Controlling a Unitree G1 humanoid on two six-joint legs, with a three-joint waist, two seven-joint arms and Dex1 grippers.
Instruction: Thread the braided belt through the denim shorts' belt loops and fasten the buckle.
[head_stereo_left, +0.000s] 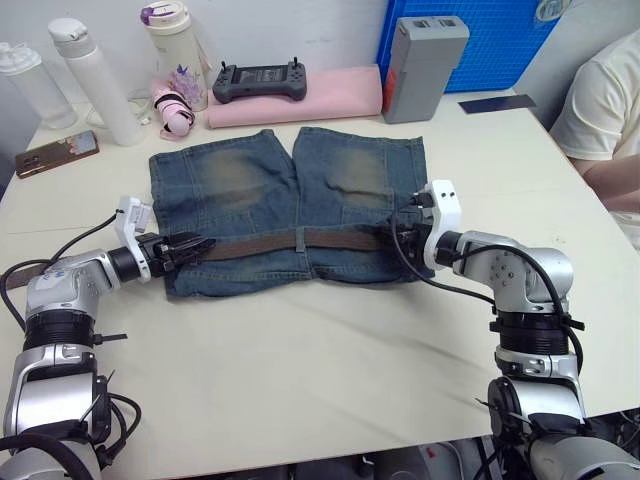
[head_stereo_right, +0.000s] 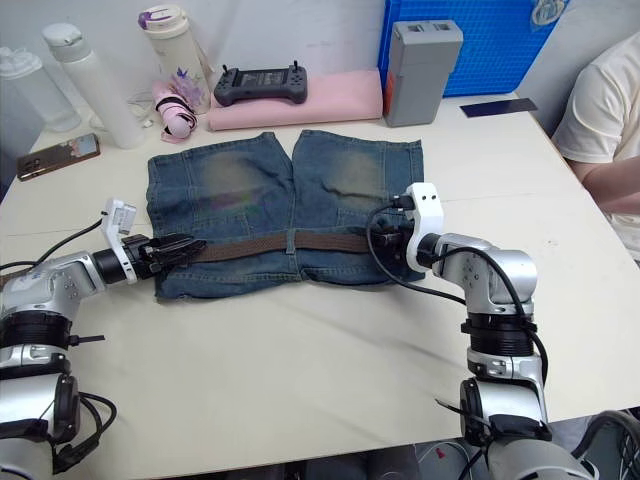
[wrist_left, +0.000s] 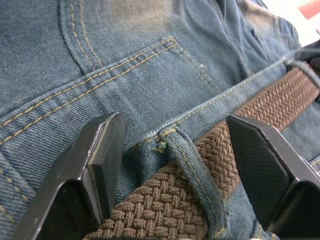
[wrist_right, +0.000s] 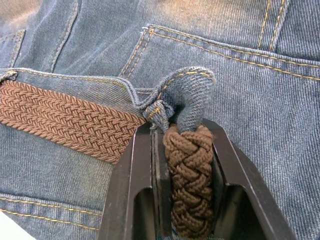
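The denim shorts (head_stereo_left: 285, 205) lie flat on the white table, waistband nearest me. The braided belt (head_stereo_left: 260, 243) runs along that waistband and passes under the centre belt loop (head_stereo_left: 299, 240). My left gripper (head_stereo_left: 192, 247) is at the waistband's left end, open, its fingers (wrist_left: 105, 150) straddling a belt loop (wrist_left: 192, 165) with the belt inside it. At the right end my right gripper (head_stereo_left: 400, 240) is shut on the belt (wrist_right: 190, 175), just where it comes out of a bunched belt loop (wrist_right: 187, 95). The buckle is hidden.
Bottles (head_stereo_left: 95, 80), a phone (head_stereo_left: 57, 152), a black controller (head_stereo_left: 258, 80) on pink cloth, a grey box (head_stereo_left: 422, 65) and a blue crate (head_stereo_left: 480, 35) line the far edge. A person's sleeve (head_stereo_left: 605, 100) shows at the right. The table (head_stereo_left: 300, 360) runs bare toward me.
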